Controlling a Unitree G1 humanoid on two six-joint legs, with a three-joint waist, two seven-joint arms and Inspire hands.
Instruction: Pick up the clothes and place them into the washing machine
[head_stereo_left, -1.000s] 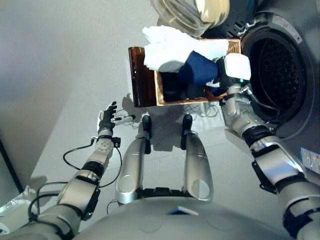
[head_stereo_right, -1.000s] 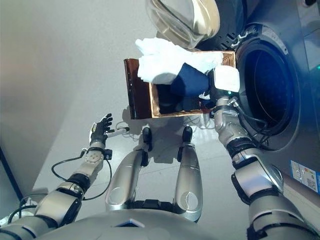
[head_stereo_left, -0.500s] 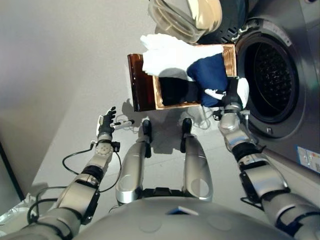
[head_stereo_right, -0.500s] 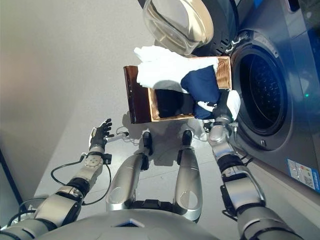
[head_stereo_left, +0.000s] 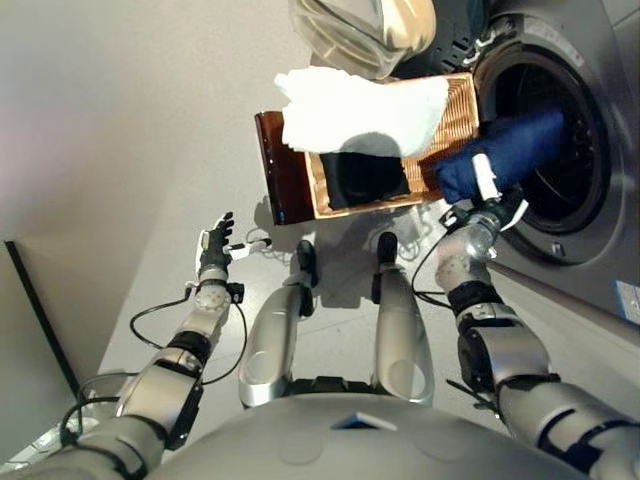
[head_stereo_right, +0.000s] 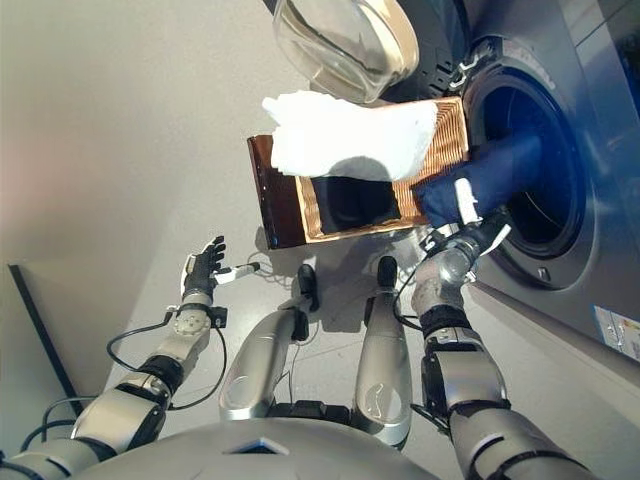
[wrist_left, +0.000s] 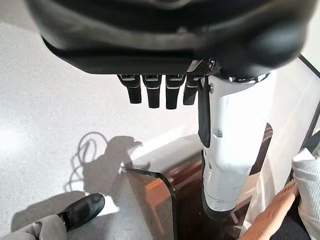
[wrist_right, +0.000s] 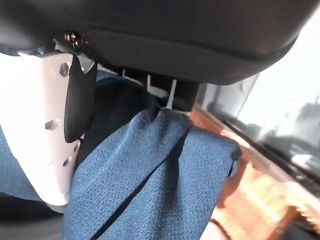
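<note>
From the left eye, the right hand (head_stereo_left: 487, 208) grips a blue garment (head_stereo_left: 510, 152) that reaches into the washing machine's (head_stereo_left: 590, 150) round opening. Just beside it a brown basket (head_stereo_left: 290, 180) holds a white cloth (head_stereo_left: 360, 110) over its rim and something dark inside. The left hand (head_stereo_left: 213, 245) hangs well apart over bare floor.

The right eye shows the same layout.

At the left wrist, the fingers (wrist_left: 150, 92) are straight and relaxed, holding nothing.

At the right wrist, fingers and white-covered thumb (wrist_right: 35, 125) pinch the blue fabric (folded thick)
</note>
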